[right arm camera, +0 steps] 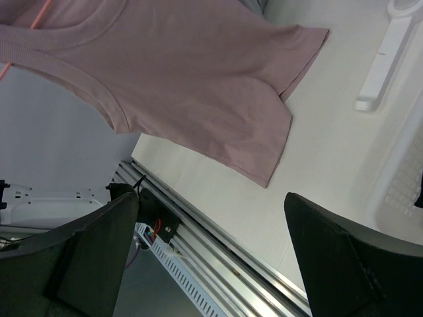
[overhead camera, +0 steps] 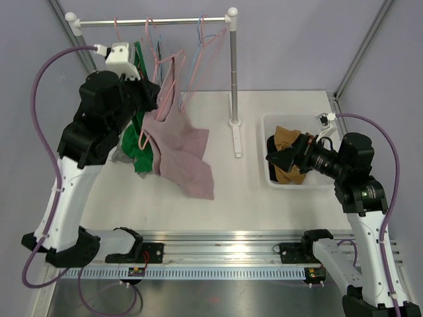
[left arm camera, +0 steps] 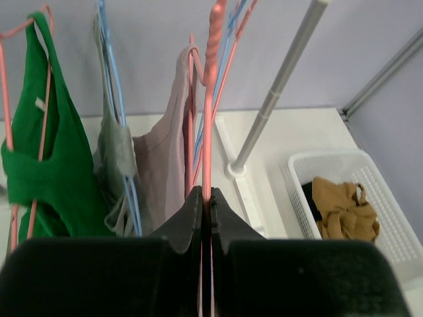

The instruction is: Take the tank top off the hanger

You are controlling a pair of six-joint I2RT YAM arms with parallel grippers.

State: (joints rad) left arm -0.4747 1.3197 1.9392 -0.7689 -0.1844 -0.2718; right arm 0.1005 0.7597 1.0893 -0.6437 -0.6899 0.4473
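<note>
A mauve tank top point(overhead camera: 180, 150) hangs from a pink hanger point(overhead camera: 165, 69) on the rack rail, with its lower part spread on the table. My left gripper point(overhead camera: 148, 99) is shut on a bar of the pink hanger point(left arm camera: 207, 152), with the jaws pinched on it in the left wrist view point(left arm camera: 207, 201). The mauve top point(left arm camera: 158, 175) hangs just left of that bar. My right gripper point(overhead camera: 276, 158) is open and empty, right of the top, beside the basket. In the right wrist view the open gripper point(right arm camera: 211, 254) faces the top's hem point(right arm camera: 198, 79).
A green tank top point(overhead camera: 137, 142) and a grey one point(left arm camera: 114, 155) hang left of the mauve one. More hangers point(overhead camera: 201, 39) hang on the rail point(overhead camera: 152, 22). The rack post point(overhead camera: 233, 72) and its foot stand mid-table. A white basket point(overhead camera: 271, 122) with brown clothing point(overhead camera: 289, 139) sits right.
</note>
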